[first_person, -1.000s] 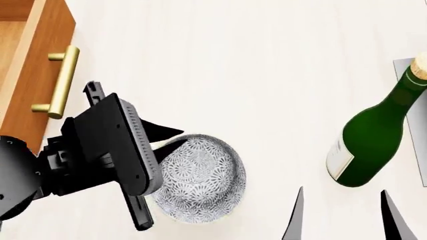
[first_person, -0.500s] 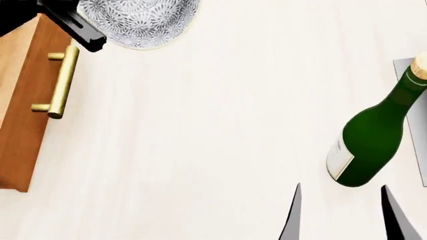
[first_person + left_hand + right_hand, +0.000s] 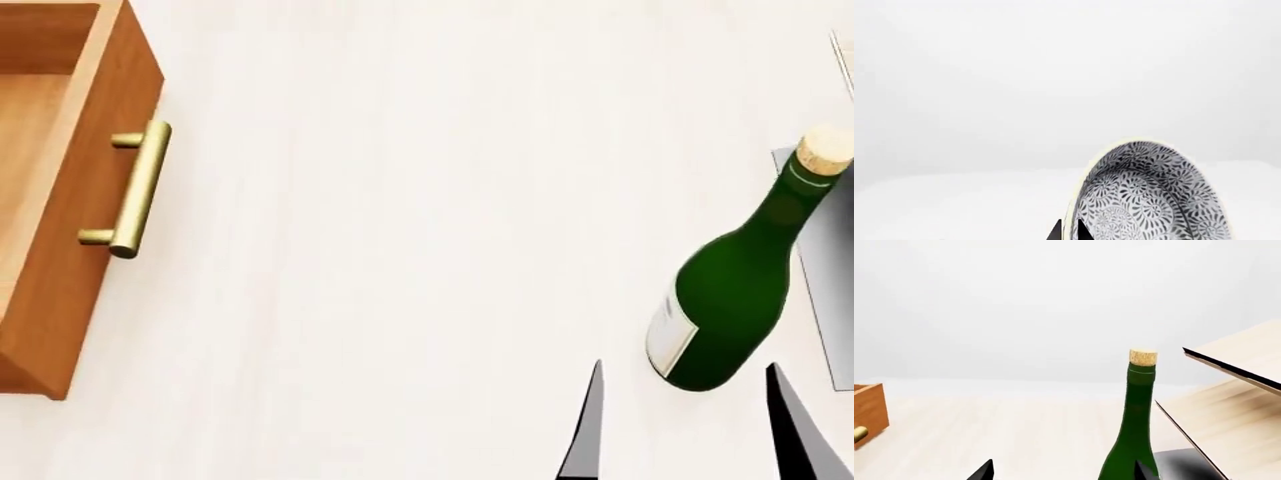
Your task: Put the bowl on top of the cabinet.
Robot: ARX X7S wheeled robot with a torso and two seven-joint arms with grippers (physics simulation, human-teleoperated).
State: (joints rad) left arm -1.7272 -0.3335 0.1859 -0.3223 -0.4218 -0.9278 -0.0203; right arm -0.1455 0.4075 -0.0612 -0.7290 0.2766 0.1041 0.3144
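Left gripper [image 3: 1069,231] seen only as two dark fingertips pinching the rim of the bowl [image 3: 1147,195], lifted clear. Right gripper [image 3: 683,425] spread wide, fingertips flanking the green bottle [image 3: 727,290] without touching.

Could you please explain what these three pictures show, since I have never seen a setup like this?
These are simulator renders from a wheeled robot with two arms, each ending in a gripper. One picture looks down from its head; the other two come from cameras near each gripper.

In the head view, a pale table carries an orange-brown cabinet with a brass handle and an open drawer, plus a corked green bottle standing upright. The two dark points at the bottom edge are the right gripper, open and empty, close to the bottle.

The right wrist view shows the same bottle from the side, beside a slanted pale wooden rack.

The left wrist view shows the left gripper pinching the rim of a patterned bowl, tilted on its side against a blank background. That arm is outside the head view.
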